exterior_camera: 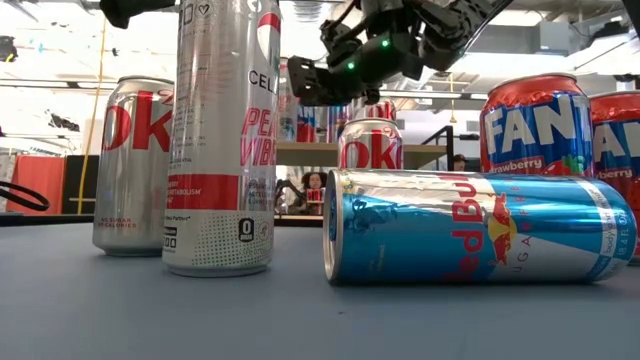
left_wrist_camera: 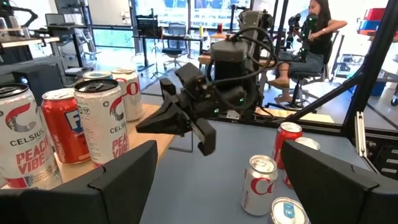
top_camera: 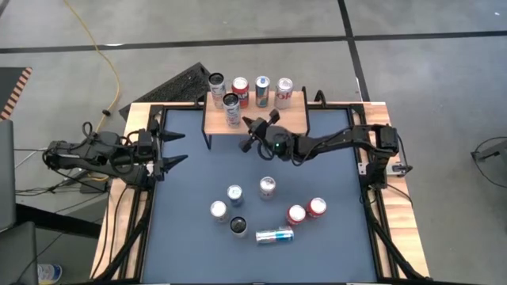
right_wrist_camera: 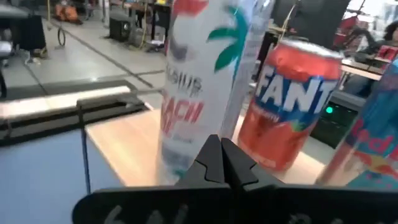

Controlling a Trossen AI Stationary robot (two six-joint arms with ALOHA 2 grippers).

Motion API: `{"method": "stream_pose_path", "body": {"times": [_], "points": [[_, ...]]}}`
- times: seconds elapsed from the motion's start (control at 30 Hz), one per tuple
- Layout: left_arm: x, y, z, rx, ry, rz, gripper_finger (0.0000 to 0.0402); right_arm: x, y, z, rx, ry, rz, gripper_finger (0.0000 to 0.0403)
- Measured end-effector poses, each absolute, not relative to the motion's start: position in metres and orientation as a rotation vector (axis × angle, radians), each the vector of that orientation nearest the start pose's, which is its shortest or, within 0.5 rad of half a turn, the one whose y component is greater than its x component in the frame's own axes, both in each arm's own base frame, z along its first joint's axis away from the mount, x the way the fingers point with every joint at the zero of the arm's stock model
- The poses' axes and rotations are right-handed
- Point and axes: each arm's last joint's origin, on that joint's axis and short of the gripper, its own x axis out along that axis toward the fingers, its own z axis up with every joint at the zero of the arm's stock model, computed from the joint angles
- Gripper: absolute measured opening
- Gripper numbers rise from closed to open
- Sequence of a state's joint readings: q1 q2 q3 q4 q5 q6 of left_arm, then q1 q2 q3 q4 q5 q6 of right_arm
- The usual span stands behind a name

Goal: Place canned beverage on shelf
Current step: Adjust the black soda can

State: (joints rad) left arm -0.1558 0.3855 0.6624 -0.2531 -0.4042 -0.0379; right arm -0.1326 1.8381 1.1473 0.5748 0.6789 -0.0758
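Note:
The shelf [top_camera: 269, 119] stands at the table's far edge. Along its back stand several cans, and a tall white Celsius can [top_camera: 231, 108] stands at its front left. My right gripper [top_camera: 247, 128] is shut and level, just right of that can. In the right wrist view its closed tips [right_wrist_camera: 222, 152] point at the lower part of the Celsius can [right_wrist_camera: 199, 81], with a red Fanta can [right_wrist_camera: 286, 106] beside it. My left gripper [top_camera: 173, 148] waits open at the table's left edge with nothing between its fingers. My right gripper's shut fingertips [left_wrist_camera: 142, 127] stand level, right beside the lower side wall of the front Celsius can [left_wrist_camera: 102, 118], coming from the table's right. I cannot tell whether they touch it. The can stands upright on the shelf top.
Several cans stand in the table's near middle [top_camera: 268, 187], and a blue Red Bull can [top_camera: 274, 235] lies on its side near the front. A black mat [top_camera: 184, 83] lies beyond the table's far left corner. A person sits on a chair in the room behind [left_wrist_camera: 314, 37].

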Motion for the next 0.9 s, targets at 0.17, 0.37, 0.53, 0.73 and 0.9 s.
{"method": "stream_pose_path", "body": {"times": [0.17, 0.37, 0.53, 0.73, 0.9], "points": [[0.09, -0.003, 0.33, -0.044, -0.028, 0.248, 0.0332, 0.399, -0.082, 0.237, -0.074, 0.137, -0.825, 0.0], [0.09, -0.003, 0.33, -0.036, -0.026, 0.248, 0.0332, 0.4, -0.092, 0.233, -0.037, 0.123, -0.79, 0.0], [0.09, -0.003, 0.33, -0.033, -0.026, 0.249, 0.0332, 0.4, -0.091, 0.232, -0.019, 0.119, -0.789, 0.0], [0.09, -0.003, 0.33, -0.033, -0.026, 0.249, 0.0332, 0.4, -0.091, 0.232, -0.017, 0.119, -0.772, 0.0], [0.09, -0.003, 0.33, -0.033, -0.027, 0.25, 0.0332, 0.4, -0.092, 0.232, -0.012, 0.114, -0.754, 0.0]]}}
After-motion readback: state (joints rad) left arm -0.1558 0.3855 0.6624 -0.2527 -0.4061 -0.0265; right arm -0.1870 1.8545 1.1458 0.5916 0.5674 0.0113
